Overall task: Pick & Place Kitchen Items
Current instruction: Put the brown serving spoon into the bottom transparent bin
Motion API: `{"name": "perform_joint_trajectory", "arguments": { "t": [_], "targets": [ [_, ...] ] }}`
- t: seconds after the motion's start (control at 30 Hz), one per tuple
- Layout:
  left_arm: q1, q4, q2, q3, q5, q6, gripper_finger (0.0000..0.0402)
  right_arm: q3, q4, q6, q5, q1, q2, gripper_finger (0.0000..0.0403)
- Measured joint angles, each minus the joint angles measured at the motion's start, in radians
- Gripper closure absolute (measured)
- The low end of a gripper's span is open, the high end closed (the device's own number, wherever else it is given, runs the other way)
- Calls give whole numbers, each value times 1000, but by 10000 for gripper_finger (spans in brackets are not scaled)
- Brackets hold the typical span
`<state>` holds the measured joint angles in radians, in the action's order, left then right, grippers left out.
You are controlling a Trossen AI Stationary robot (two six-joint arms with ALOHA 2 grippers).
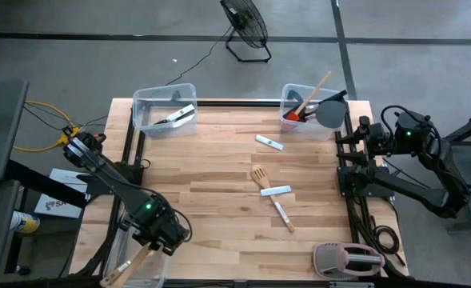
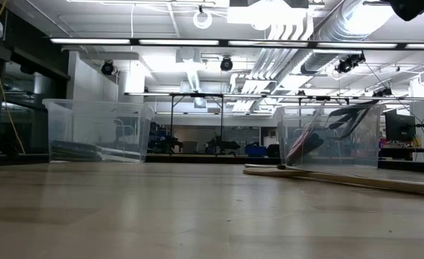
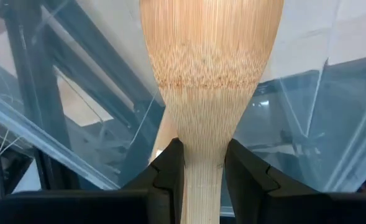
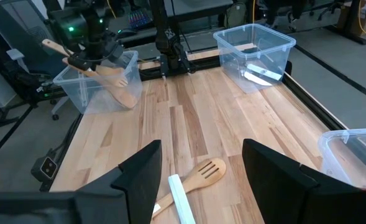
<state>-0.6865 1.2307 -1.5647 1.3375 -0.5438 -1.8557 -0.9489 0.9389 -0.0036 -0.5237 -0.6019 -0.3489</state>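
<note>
Wooden table: bins, utensils, perhaps toaster.

3 clear plastic bins sit at the wooden table's edges; a pink-and-grey toaster occupies one corner; a floor fan stands beyond.

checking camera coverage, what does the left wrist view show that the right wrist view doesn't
Only the left wrist view: a close look at the left gripper shut on the wooden spoon at its neck. Only the right wrist view: the forked turner and a knife on the table, plus the bin with a knife. Both: that spoon and the clear bin under it.
</note>
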Motion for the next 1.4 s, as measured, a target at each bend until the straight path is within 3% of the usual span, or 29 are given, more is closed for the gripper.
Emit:
{"name": "perform_joint_trajectory", "arguments": {
  "t": [0.63, 0.83, 1.13, 1.23, 1.4],
  "targets": [
    [0, -113, 8, -117, 26, -8, 316, 0, 0, 0, 0, 0, 0, 188],
    [-1, -113, 8, -117, 55, -7, 272, 0, 0, 0, 0, 0, 0, 188],
    [-1, -114, 20, -117, 73, -7, 263, 0, 0, 0, 0, 0, 0, 188],
    [-1, -113, 46, -102, 126, -28, 263, 0, 0, 0, 0, 0, 0, 188],
    [-1, -95, 94, -48, 306, -53, 262, 0, 0, 0, -1, 0, 0, 188]
  ]
}}
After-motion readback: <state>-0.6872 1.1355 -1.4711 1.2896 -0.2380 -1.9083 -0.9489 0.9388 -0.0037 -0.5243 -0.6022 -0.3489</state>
